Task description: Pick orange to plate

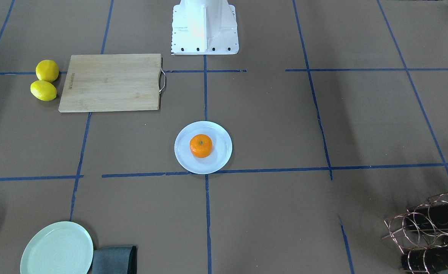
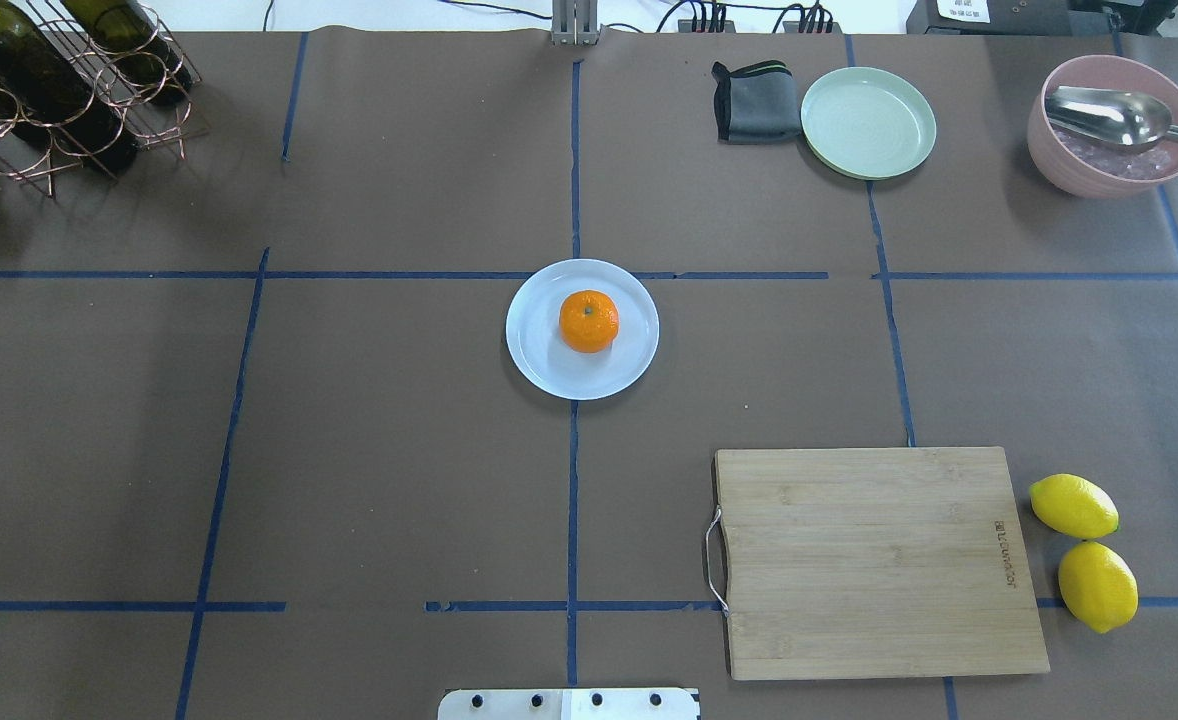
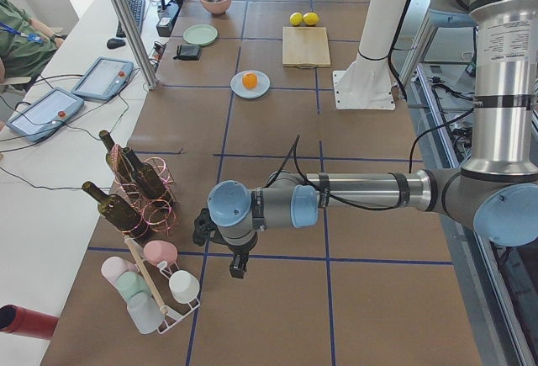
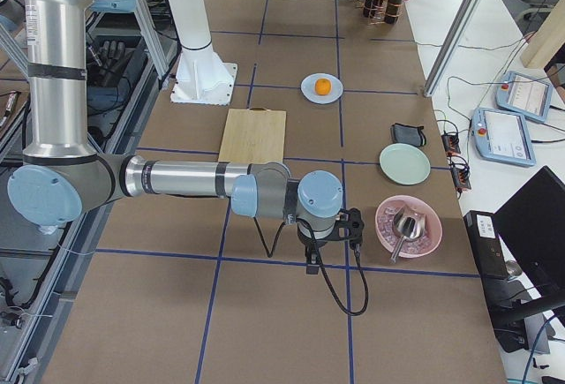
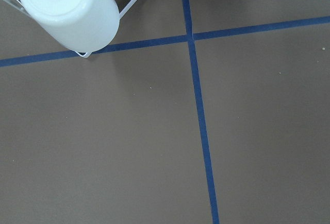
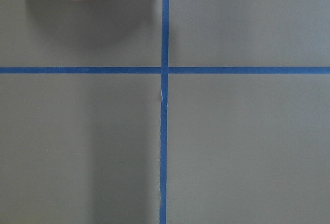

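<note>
While small round orange citrus fruit (image 2: 589, 321) sits on round pale bluish-white plate (image 2: 549, 370), centre of brown bench (image 2: 349, 450), jaws' state cannot be told.

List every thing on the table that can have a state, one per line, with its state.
orange: on the plate, stem up.
plate: holds the orange.
green plate: empty.
cutting board: flat, nothing on it.
pink bowl: spoon resting inside.
cloth: folded.
left hand: far from the orange; open or shut, cannot tell.
right hand: likewise.
</note>
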Robot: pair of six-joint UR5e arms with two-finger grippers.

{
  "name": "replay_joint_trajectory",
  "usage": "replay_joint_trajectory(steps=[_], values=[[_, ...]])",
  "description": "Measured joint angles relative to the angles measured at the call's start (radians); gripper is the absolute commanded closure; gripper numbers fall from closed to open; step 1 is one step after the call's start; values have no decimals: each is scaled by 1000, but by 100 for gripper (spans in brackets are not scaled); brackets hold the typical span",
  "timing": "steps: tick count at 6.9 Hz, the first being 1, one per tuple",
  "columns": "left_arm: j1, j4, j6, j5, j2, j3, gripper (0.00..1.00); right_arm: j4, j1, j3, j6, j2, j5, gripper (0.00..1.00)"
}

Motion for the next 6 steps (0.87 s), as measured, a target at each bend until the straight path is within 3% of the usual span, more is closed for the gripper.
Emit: replay_joint_trajectory(steps=[6], values=[[7,-81,-131,37,-1,3,0,0,0,3,0,1,0,0]])
